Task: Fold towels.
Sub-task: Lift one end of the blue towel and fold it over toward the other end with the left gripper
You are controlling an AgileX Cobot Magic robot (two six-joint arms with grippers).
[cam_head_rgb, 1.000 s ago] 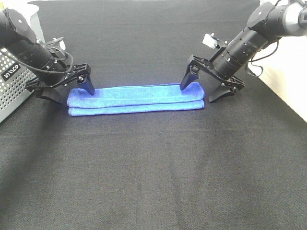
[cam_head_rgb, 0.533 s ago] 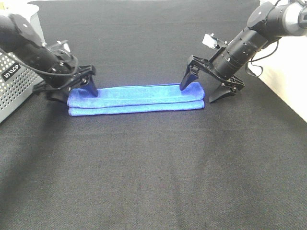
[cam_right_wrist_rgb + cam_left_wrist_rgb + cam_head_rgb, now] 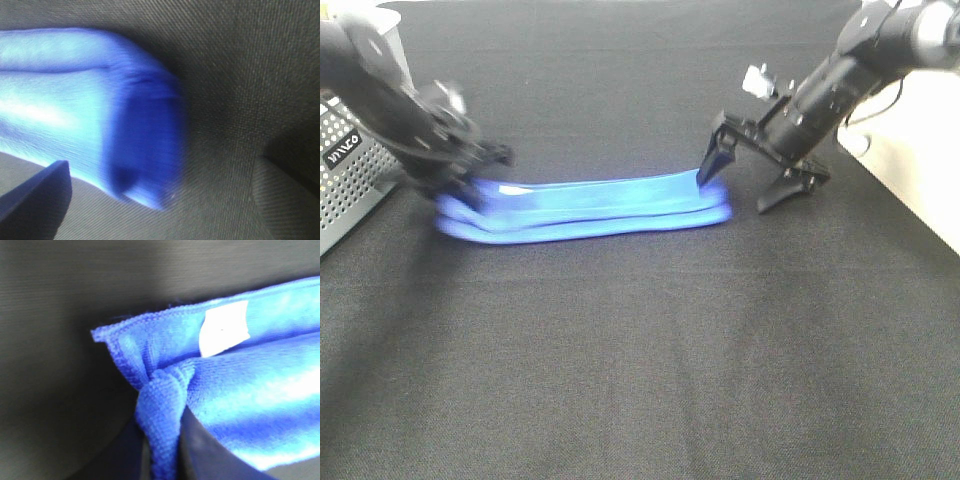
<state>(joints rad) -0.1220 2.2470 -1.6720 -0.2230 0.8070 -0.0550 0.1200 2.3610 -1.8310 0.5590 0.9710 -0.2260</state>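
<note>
The royal-blue towel (image 3: 590, 207) lies folded into a long narrow strip on the black table cloth and is blurred by motion. My left gripper (image 3: 468, 183) is shut on the towel's left end. In the left wrist view the cloth (image 3: 165, 390) is bunched between the two fingers (image 3: 210, 455), with the white tag (image 3: 224, 329) just beyond. My right gripper (image 3: 750, 183) is open and straddles the towel's right end, with one finger (image 3: 712, 165) on the towel and the other beside it. The right wrist view shows that rounded end (image 3: 100, 110) between the spread fingers (image 3: 35, 195).
A grey perforated basket (image 3: 345, 190) stands at the left edge, close to my left arm. The black cloth (image 3: 640, 360) covers the table. A white surface (image 3: 910, 170) borders it on the right.
My left gripper has closed on the towel's left end and pulled it to the left. The whole strip slid left, and its right end is still under the open right gripper.
</note>
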